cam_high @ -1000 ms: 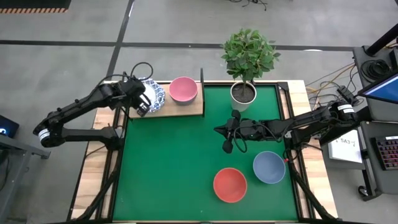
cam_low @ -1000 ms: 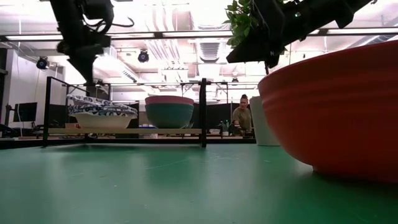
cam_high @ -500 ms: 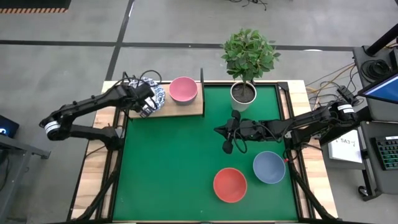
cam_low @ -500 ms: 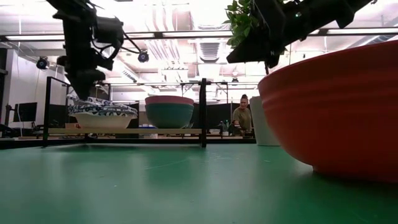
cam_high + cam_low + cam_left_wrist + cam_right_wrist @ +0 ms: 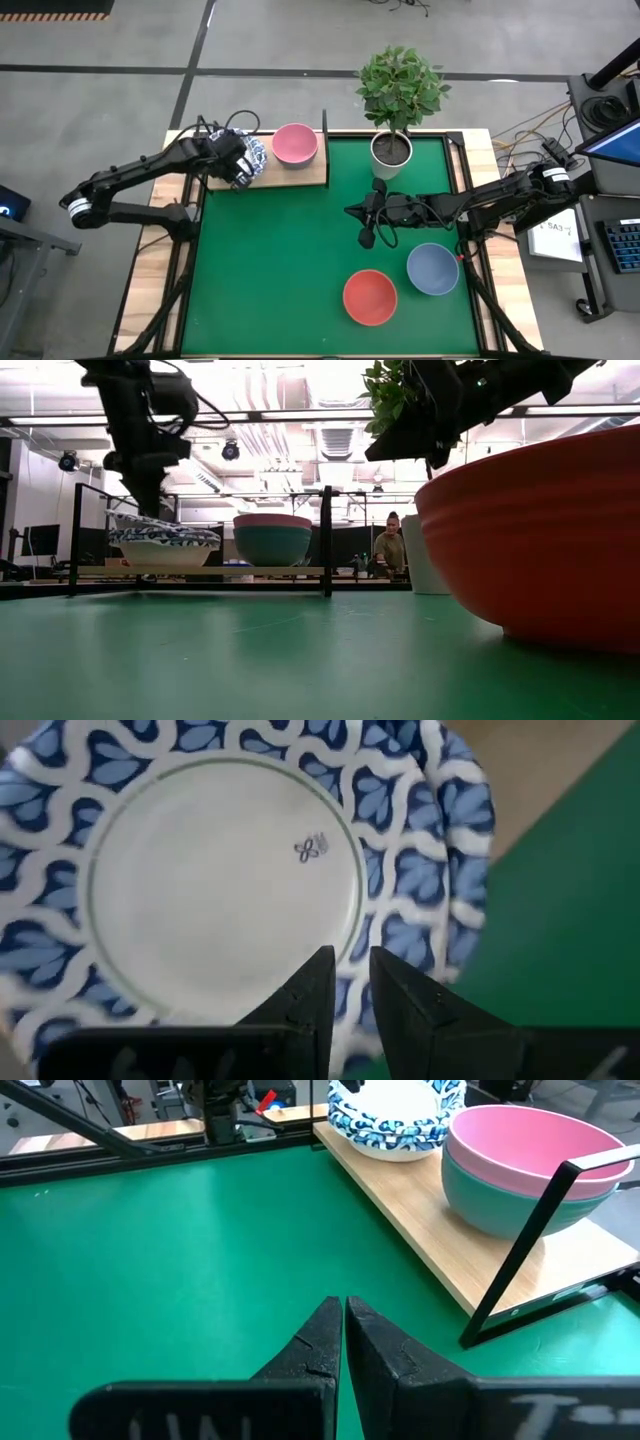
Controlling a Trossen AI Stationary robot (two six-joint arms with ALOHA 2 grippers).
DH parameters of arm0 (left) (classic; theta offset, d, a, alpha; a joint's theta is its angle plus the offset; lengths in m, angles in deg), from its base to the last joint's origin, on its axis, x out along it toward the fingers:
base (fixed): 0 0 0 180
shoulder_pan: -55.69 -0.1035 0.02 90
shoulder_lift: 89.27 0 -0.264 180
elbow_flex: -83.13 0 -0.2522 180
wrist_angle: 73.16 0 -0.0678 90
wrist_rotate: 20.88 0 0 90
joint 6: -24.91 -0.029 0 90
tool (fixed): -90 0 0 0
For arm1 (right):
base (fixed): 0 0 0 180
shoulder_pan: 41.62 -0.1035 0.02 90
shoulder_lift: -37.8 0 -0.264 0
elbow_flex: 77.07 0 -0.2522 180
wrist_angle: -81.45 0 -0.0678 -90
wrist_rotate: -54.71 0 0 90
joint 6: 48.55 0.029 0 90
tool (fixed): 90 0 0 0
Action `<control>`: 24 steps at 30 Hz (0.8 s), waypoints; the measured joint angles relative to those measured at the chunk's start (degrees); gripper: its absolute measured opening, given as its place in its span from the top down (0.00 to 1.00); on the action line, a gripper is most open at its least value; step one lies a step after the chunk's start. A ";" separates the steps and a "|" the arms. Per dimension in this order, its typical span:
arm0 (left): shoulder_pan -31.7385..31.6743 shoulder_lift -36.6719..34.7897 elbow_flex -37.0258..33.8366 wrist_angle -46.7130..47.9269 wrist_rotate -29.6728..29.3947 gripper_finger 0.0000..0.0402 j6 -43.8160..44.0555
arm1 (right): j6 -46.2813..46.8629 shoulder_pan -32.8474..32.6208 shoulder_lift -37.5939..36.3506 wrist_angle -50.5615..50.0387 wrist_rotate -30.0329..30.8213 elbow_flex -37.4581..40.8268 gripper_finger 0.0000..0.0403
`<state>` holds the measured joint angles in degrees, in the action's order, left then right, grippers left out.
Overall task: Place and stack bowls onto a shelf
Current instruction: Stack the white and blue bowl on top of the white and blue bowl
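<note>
From above, we see the left gripper [image 5: 240, 166] over the blue-patterned bowls [image 5: 250, 152] at the left end of the shelf [image 5: 300, 176], with the pink bowl [image 5: 295, 143] beside them. The right gripper [image 5: 365, 222] hangs over the green mat [image 5: 280, 270], apart from the red bowl [image 5: 370, 297] and grey-blue bowl [image 5: 432, 268].

At table level, the patterned stack [image 5: 165, 543] sits directly under the left gripper [image 5: 150, 500].

Our left wrist view shows its fingers [image 5: 310, 1000] nearly together above a patterned bowl [image 5: 225, 880], holding nothing.

Our right wrist view shows that gripper [image 5: 344, 1330] pinched closed, empty.
</note>
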<state>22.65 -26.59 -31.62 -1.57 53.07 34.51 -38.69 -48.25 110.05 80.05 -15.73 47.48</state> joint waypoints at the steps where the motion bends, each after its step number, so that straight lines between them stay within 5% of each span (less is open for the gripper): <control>1: 0.02 -0.68 0.34 1.49 0.02 0.88 -0.08 | -0.26 0.00 0.00 0.00 0.00 0.00 0.98; 8: 0.00 -2.95 6.28 19.57 -2.70 0.88 -1.92 | -0.19 0.02 0.00 0.39 0.00 0.01 0.98; 24: 0.00 -2.45 2.24 14.97 -8.05 0.90 1.05 | -0.87 -0.78 0.00 1.25 -0.02 -0.16 0.98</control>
<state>22.65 -29.04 -29.37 13.40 45.02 35.56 -39.56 -49.04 110.05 81.30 -15.76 47.32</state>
